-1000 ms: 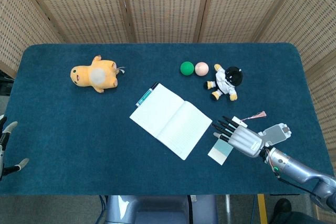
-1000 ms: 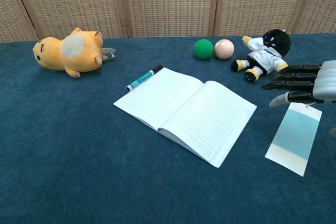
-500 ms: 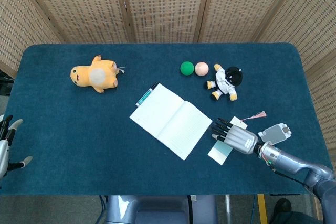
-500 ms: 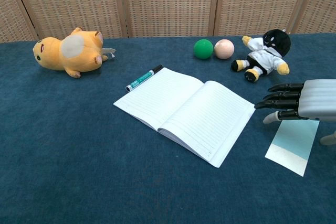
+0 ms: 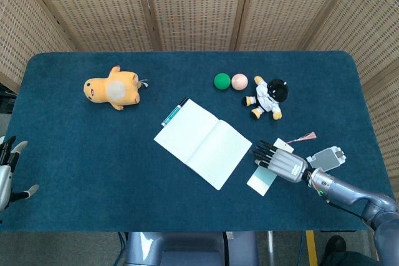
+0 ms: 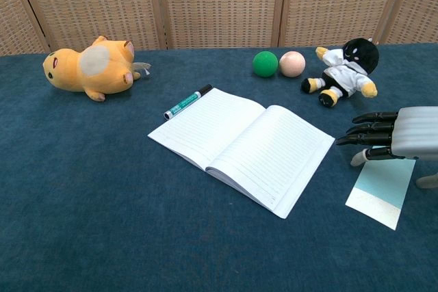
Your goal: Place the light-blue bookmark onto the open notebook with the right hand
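A table covered in dark blue cloth (image 5: 93, 147) stands before folding wicker screens (image 5: 187, 4), with the open notebook (image 5: 203, 142) lying flat near the middle of the cloth. The robot's right hand (image 5: 283, 163) hovers just to the right of the notebook, palm down, its dark fingers (image 6: 366, 128) stretched out straight and slightly apart toward the page edge, holding nothing. In the chest view the fingertips stop just short of the notebook's right edge. The light-blue bookmark (image 6: 382, 187) lies flat on the cloth right of the notebook, directly beneath the hand, its near end showing below the palm; whether the hand touches it cannot be told. A pink tassel (image 5: 307, 136) trails from the bookmark's far end, right of the notebook.

A green marker (image 5: 174, 113) lies along the notebook's far-left edge, touching or almost touching it. Beyond the notebook sit a green ball (image 5: 222, 80) and a pink ball (image 5: 239, 81) side by side, with a black-and-white plush doll (image 5: 268, 97) just right of them. A yellow plush toy (image 5: 113, 88) lies well to the notebook's left. The left hand (image 5: 7, 169) shows at the frame's left edge, far from the notebook, fingers apart and empty.
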